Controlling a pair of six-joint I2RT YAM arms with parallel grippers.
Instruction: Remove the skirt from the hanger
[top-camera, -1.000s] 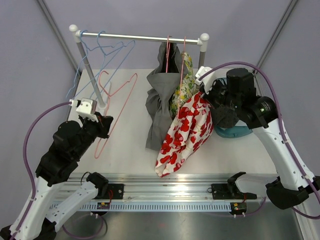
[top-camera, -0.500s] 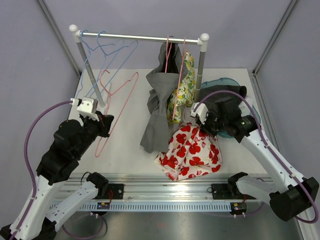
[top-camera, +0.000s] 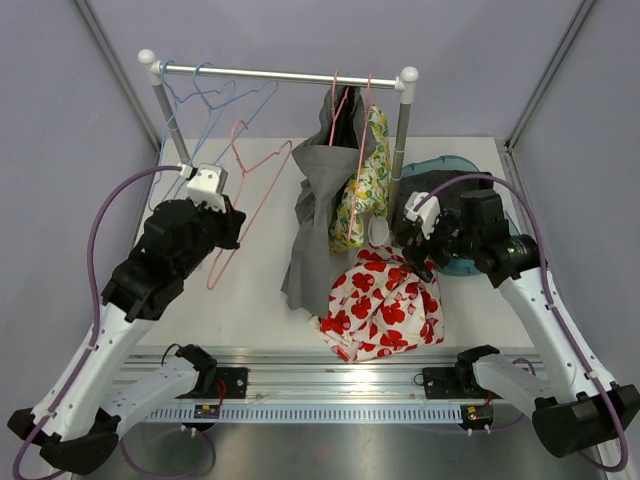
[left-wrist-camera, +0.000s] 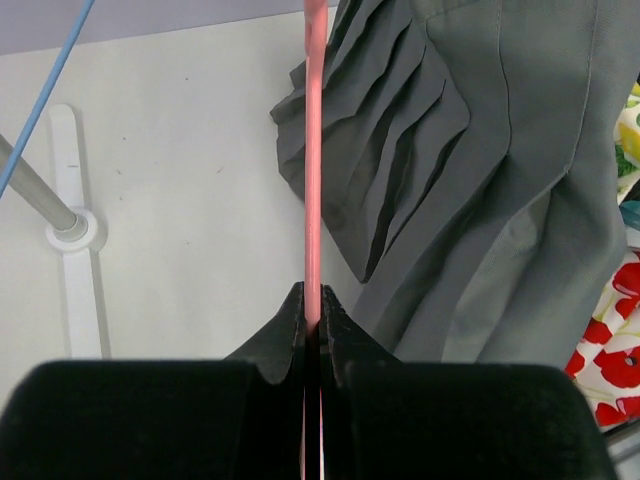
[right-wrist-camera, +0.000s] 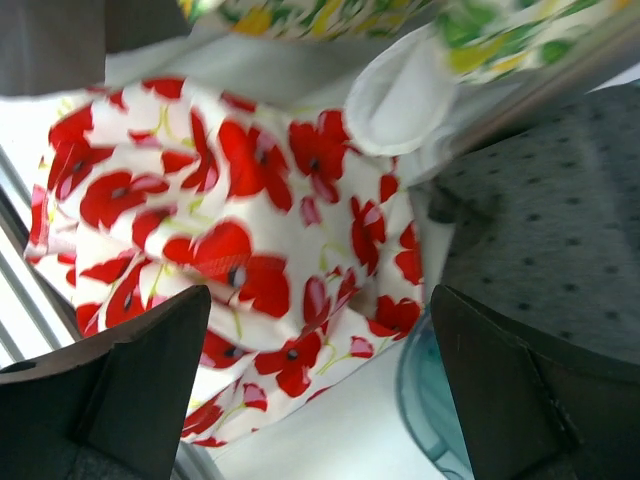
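The white skirt with red poppies (top-camera: 385, 305) lies crumpled on the table near the front edge, off any hanger. My right gripper (top-camera: 415, 258) hovers just over its right side, open and empty; in the right wrist view the skirt (right-wrist-camera: 230, 220) fills the space beyond the spread fingers (right-wrist-camera: 150, 370) of that gripper (right-wrist-camera: 320, 300). My left gripper (top-camera: 230, 230) is shut on the wire of a bare pink hanger (top-camera: 255, 185), held off the rail at the left. In the left wrist view the pink hanger (left-wrist-camera: 315, 150) runs straight up from that gripper (left-wrist-camera: 313, 300).
A grey pleated skirt (top-camera: 320, 210) and a yellow-green floral garment (top-camera: 362, 190) hang on pink hangers from the rail (top-camera: 280, 75). Blue hangers (top-camera: 215, 100) hang at its left end. A teal basket (top-camera: 465, 262) with dotted grey cloth (right-wrist-camera: 540, 230) stands at the right.
My right gripper brought the poppy skirt down from the rail, then opened and let it drop on the table. My left arm carried the pink hanger toward the back and to the right.
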